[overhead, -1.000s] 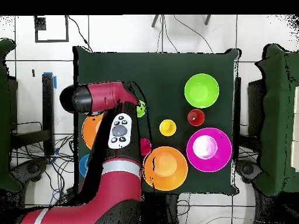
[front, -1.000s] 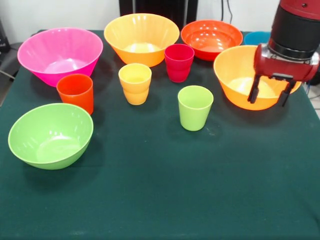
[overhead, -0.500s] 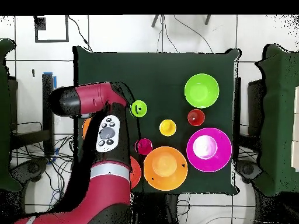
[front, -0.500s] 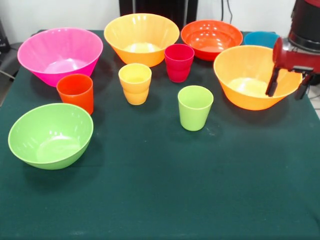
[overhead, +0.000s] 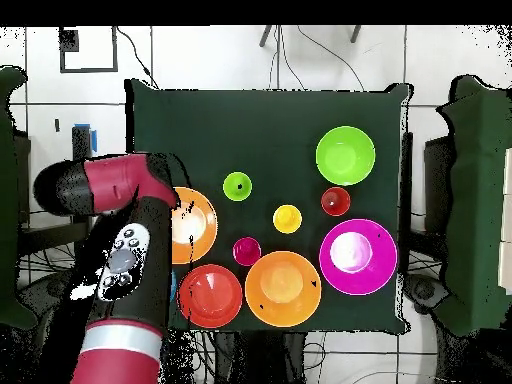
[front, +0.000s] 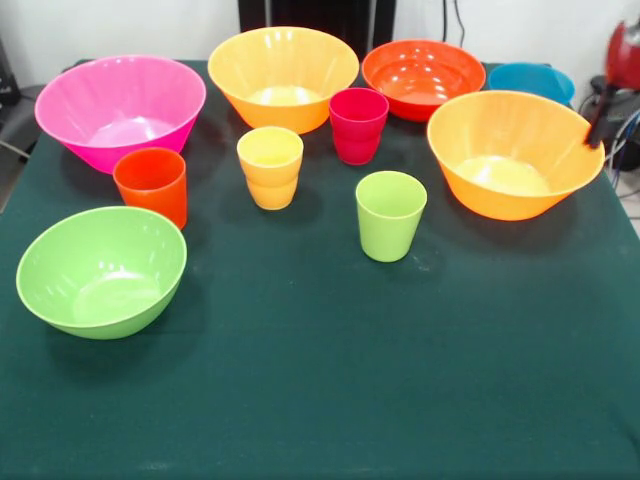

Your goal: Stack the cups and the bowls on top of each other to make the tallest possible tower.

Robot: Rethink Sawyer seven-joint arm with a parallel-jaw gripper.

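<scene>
All cups and bowls stand apart on the green tablecloth, and no tower shows. At the back are a large pink bowl [front: 120,105], a large orange bowl [front: 283,68], a red-orange bowl [front: 423,75] and a small blue bowl [front: 530,78]. A second large orange bowl [front: 515,150] sits at the right, a lime green bowl [front: 100,268] at the front left. Between them stand the red-orange cup [front: 152,185], yellow-orange cup [front: 270,165], magenta cup [front: 358,123] and lime green cup [front: 390,213]. My gripper [front: 603,112] is cut off by the right edge, just beyond the right orange bowl's rim, holding nothing that I can see.
In the overhead view the red arm [overhead: 125,250] lies along the table's left side, over part of one orange bowl [overhead: 197,225]. Cables and grey equipment [front: 625,140] sit off the table's right edge in the front view.
The gripper has swung from above the right orange bowl out past its rim toward the picture's right edge. No cup or bowl has moved.
</scene>
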